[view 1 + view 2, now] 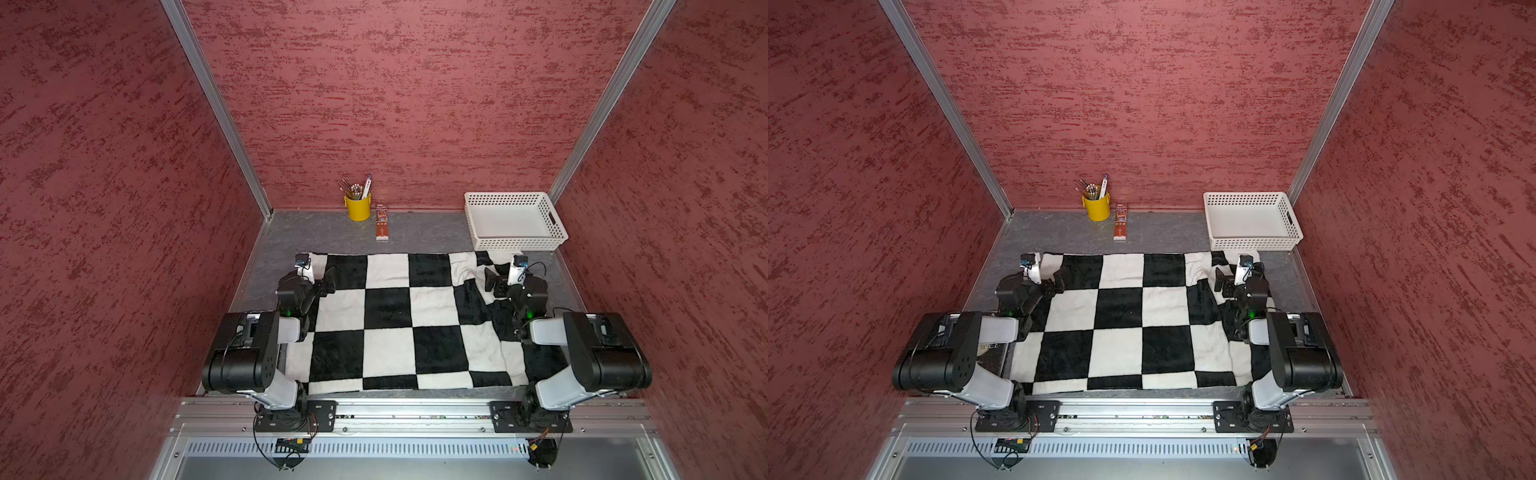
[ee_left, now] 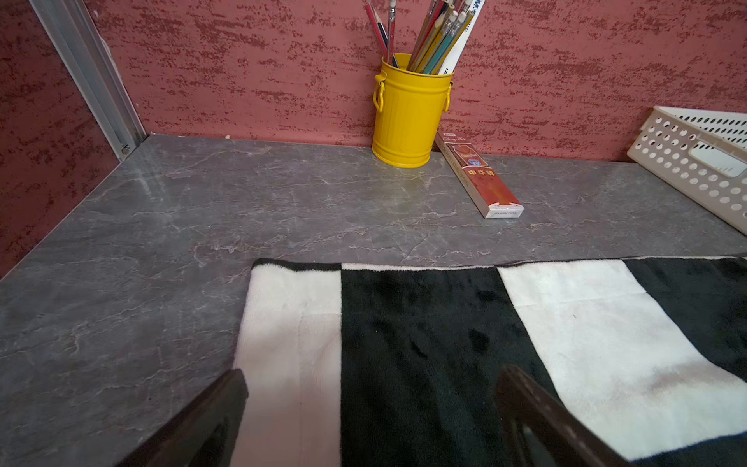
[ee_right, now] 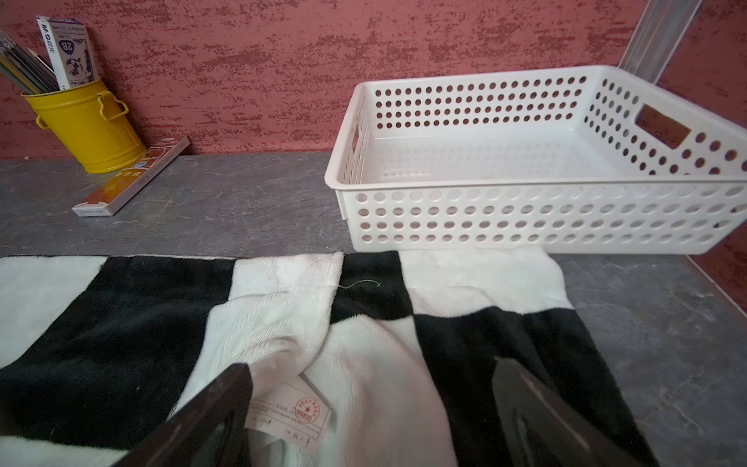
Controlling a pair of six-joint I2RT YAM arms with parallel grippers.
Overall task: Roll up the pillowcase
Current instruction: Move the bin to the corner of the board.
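Here the pillowcase (image 1: 399,320) lies spread out on the gray surface (image 1: 324,237). The left pincer (image 2: 374,374) and right pincer (image 3: 372,367) gape wide near its far corners, holding nothing.

The pillowcase (image 1: 399,320) lies spread out flat on my worktop (image 1: 332,237), not rolled yet. It is soft and fluffy, with big black and white squares. Its far right corner is bumpy and folded over, and a small paper tag (image 3: 289,412) shows there.

"2B" box (image 3: 66,48); "中华牌" carton (image 2: 481,178)
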